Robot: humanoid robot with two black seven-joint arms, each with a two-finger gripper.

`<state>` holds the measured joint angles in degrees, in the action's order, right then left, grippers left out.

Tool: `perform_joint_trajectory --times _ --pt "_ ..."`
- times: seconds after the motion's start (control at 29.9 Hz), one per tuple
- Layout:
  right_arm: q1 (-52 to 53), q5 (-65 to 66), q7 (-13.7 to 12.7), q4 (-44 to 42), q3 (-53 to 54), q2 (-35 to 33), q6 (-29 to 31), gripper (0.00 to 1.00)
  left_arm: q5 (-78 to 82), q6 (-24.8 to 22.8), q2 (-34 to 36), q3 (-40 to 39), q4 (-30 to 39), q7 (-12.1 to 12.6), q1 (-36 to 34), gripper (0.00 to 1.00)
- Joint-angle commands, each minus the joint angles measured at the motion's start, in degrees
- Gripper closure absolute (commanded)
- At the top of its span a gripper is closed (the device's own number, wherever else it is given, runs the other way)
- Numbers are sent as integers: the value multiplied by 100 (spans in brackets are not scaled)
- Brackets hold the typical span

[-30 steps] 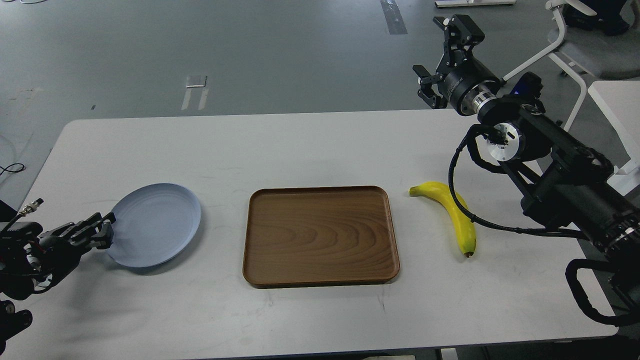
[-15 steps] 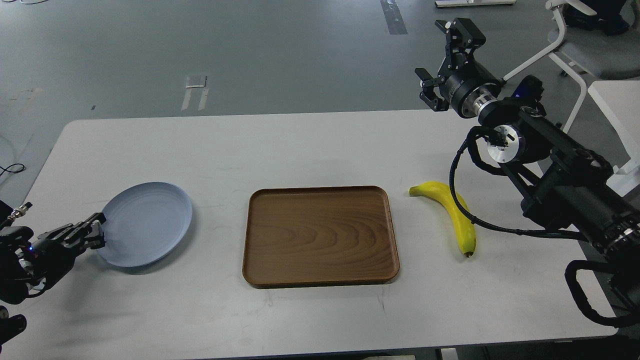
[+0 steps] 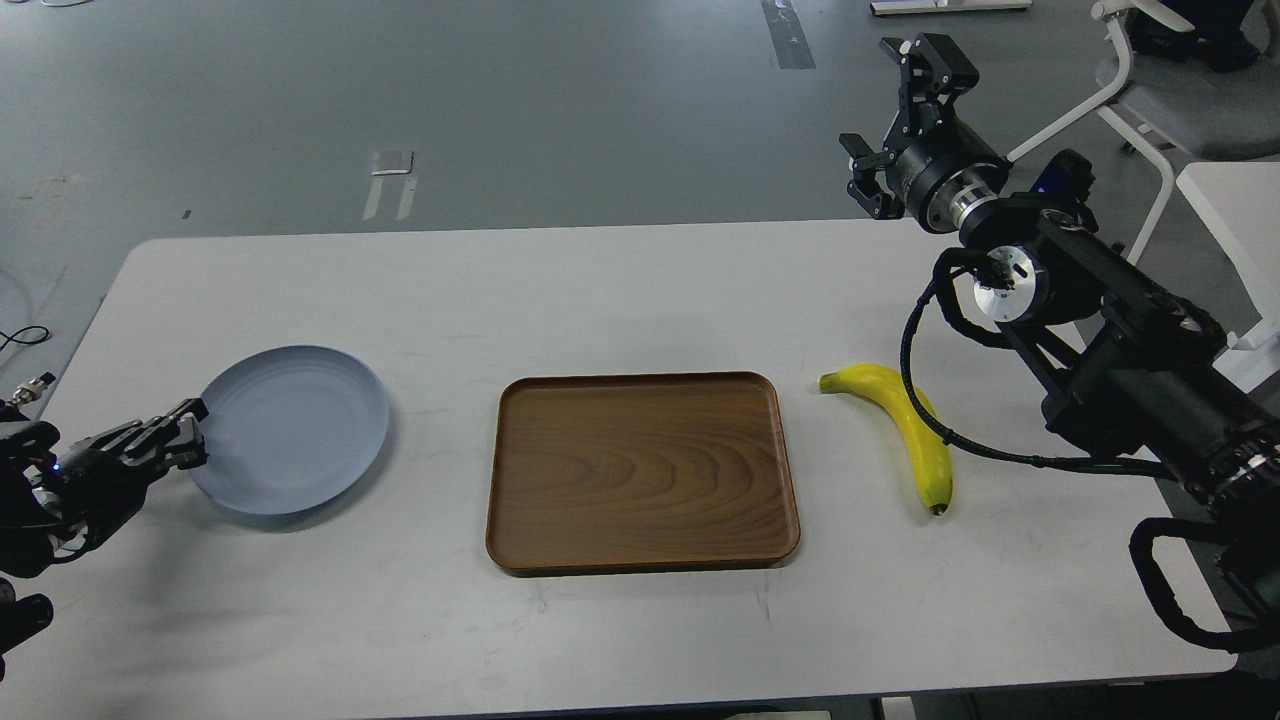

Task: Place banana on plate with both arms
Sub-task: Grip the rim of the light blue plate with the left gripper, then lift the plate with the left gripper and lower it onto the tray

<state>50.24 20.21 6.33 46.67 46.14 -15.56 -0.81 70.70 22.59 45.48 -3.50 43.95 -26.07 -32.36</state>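
Observation:
The yellow banana (image 3: 908, 432) lies on the white table, right of the wooden tray, with its greenish stem end pointing left and its dark tip toward me. The pale grey-blue plate (image 3: 290, 430) is at the left of the table. My left gripper (image 3: 185, 440) is shut on the plate's left rim, and a shadow shows under the plate. My right gripper (image 3: 895, 112) is open and empty, held high over the table's far right edge, well beyond the banana. A black cable of the right arm loops across the banana's middle.
A rectangular brown wooden tray (image 3: 640, 470) lies empty at the table's centre, between plate and banana. A white chair (image 3: 1150, 90) and a second white table (image 3: 1235, 215) stand at the far right, beside the right arm.
My left gripper has pulled left and slightly back, and the plate moved with it, away from the tray. My right gripper has shifted slightly right and down, still open.

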Motion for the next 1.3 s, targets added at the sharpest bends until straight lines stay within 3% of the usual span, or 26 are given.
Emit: perform_joint_trajectory --times 0.0,0.1,0.27,0.6,0.77,0.97,1.27 --pt "3 0 0 0 0 -35 -86 0 5 -35 268 -1 595 -83 -348 100" --pt "3 0 0 0 0 -61 -104 0 40 8 523 8 1473 -4 -726 100" --pt "3 0 0 9 0 -70 -104 0 225 26 656 43 2188 128 -1061 100" --pt "65 -9 -9 18 0 -70 -60 0 1359 -176 -610 333 1986 216 -1369 100" --pt "38 -9 -9 9 0 -79 -60 0 1359 -246 -1461 797 1908 532 -1510 100" --pt "12 -17 0 18 9 -193 -60 0 1359 -238 -2217 1150 942 568 -1501 100" --pt "3 -26 8 26 17 -264 -51 0 1350 -229 -2368 1317 580 524 -1492 100"
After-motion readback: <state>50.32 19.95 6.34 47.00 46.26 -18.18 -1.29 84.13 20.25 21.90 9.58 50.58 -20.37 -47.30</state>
